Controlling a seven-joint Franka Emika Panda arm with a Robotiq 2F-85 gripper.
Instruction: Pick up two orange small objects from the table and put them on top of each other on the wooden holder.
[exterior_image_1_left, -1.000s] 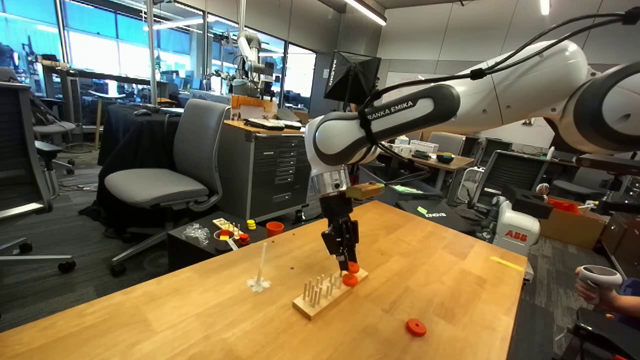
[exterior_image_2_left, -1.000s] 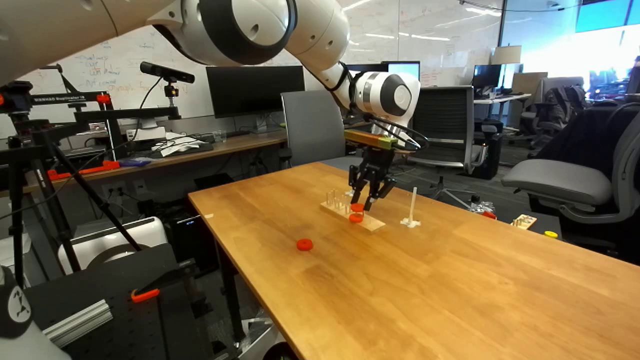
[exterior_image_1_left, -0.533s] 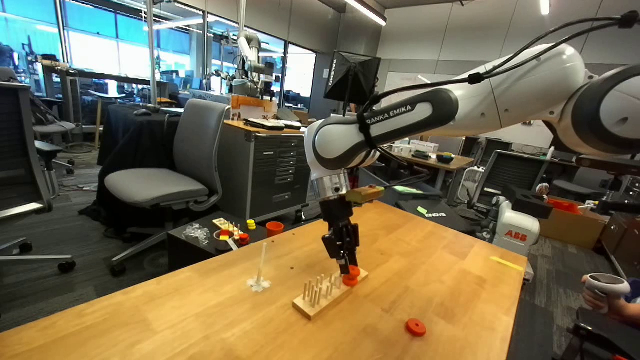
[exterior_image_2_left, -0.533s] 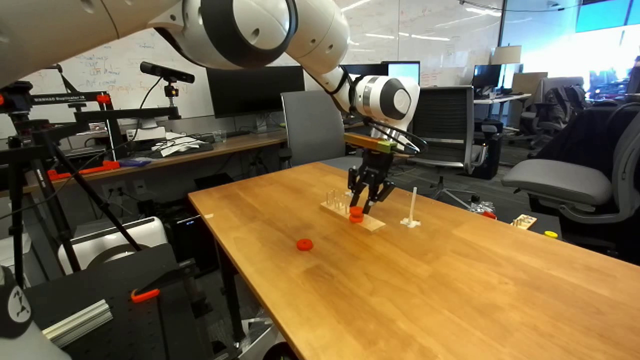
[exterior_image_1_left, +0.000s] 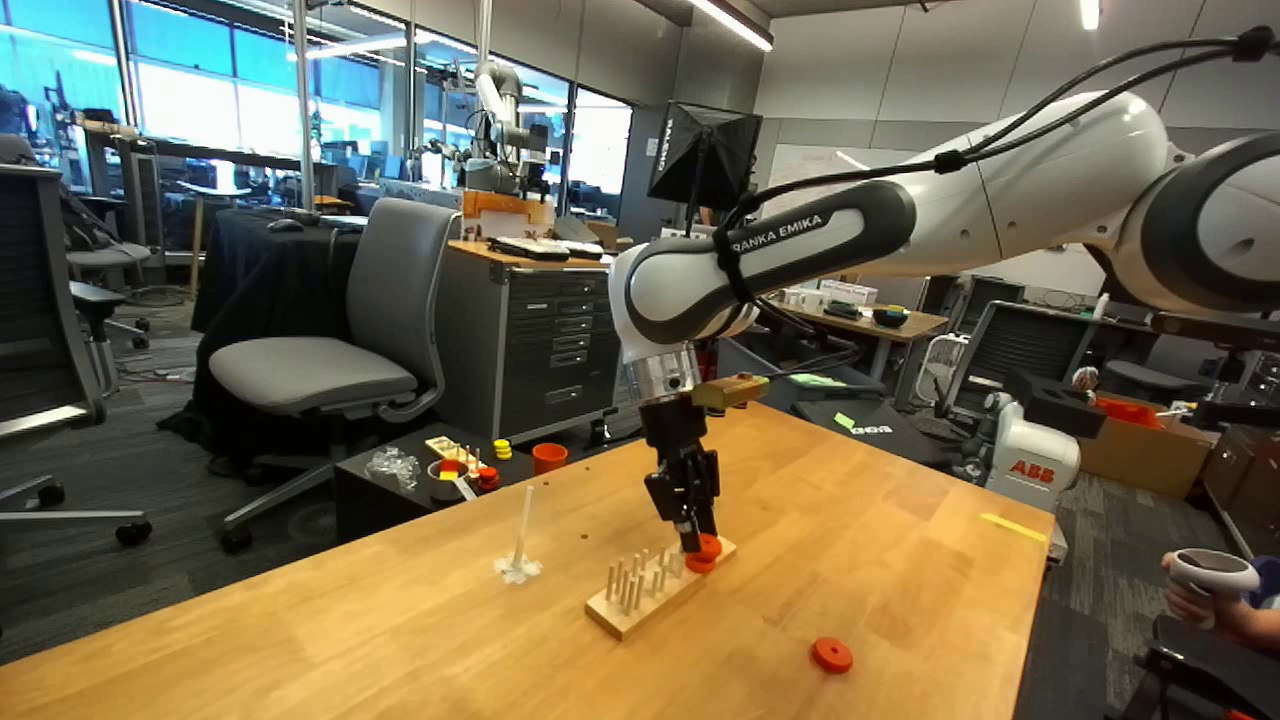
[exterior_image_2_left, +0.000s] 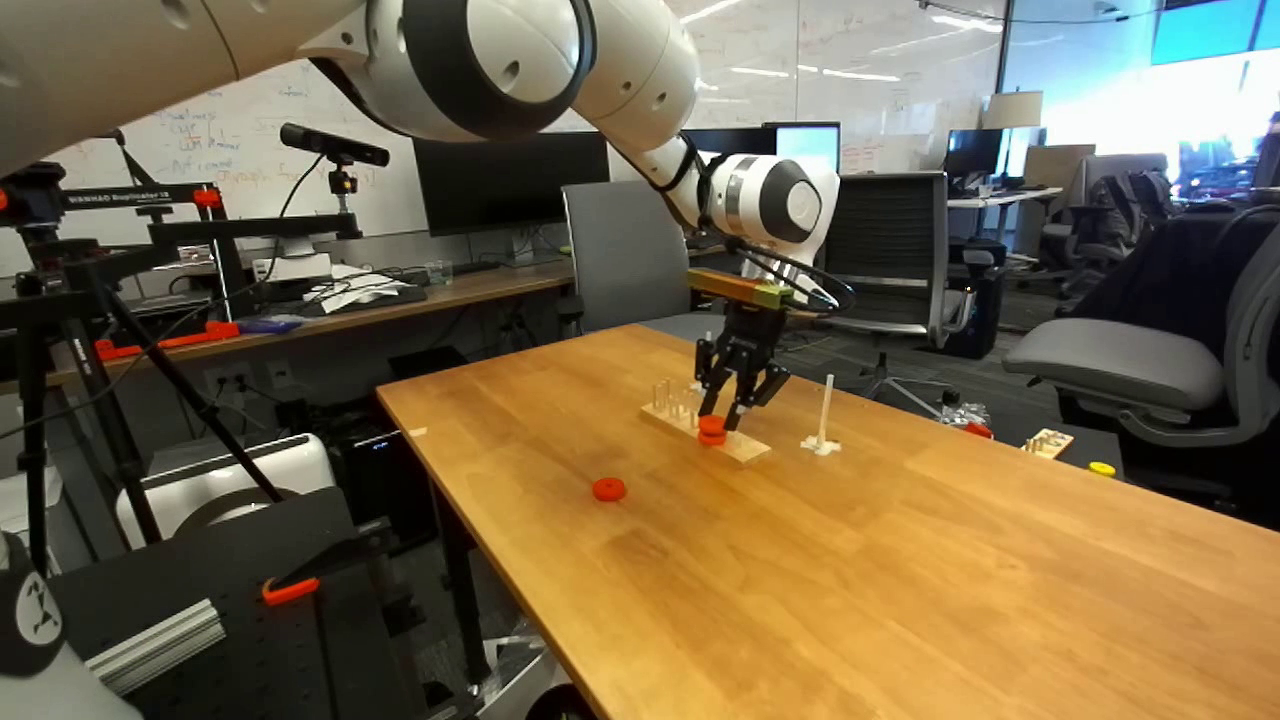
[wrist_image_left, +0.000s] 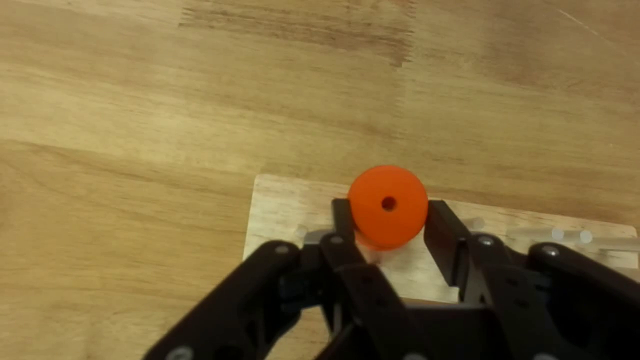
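One orange disc (wrist_image_left: 387, 217) is gripped by its sides between the two fingers (wrist_image_left: 342, 215) of the gripper (wrist_image_left: 389, 212), so the jaws stand apart by just its width. Holding it at the rim leaves the centre hole (wrist_image_left: 388, 203) open, which suits slipping it down over one of the thin pegs (wrist_image_left: 557, 233). Right under it, a second disc (exterior_image_1_left: 701, 565) lies on the wooden holder (wrist_image_left: 280, 210), away from the end where most pegs crowd; the upper one seems lined up there to make the stack the task asks for. From these angles I cannot fairly say whether the two discs touch or a thin gap parts them, nor whether a peg tip sits beneath the hole.

On the table (exterior_image_1_left: 880, 520), the holder lies nearer the far long edge than the edge the arm (exterior_image_1_left: 790, 235) reaches in over. A third disc (exterior_image_1_left: 832, 655) rests flat between the holder and that arm-side edge, well apart, probably a spare. Towards the far edge a pale rod (exterior_image_1_left: 523, 530) stands upright, presumably steadied by the whitish stuff (exterior_image_1_left: 517, 571) at its foot.

The task looks nearly done: a little lowering, then a release. Opening off-centre could leave the disc tilted.
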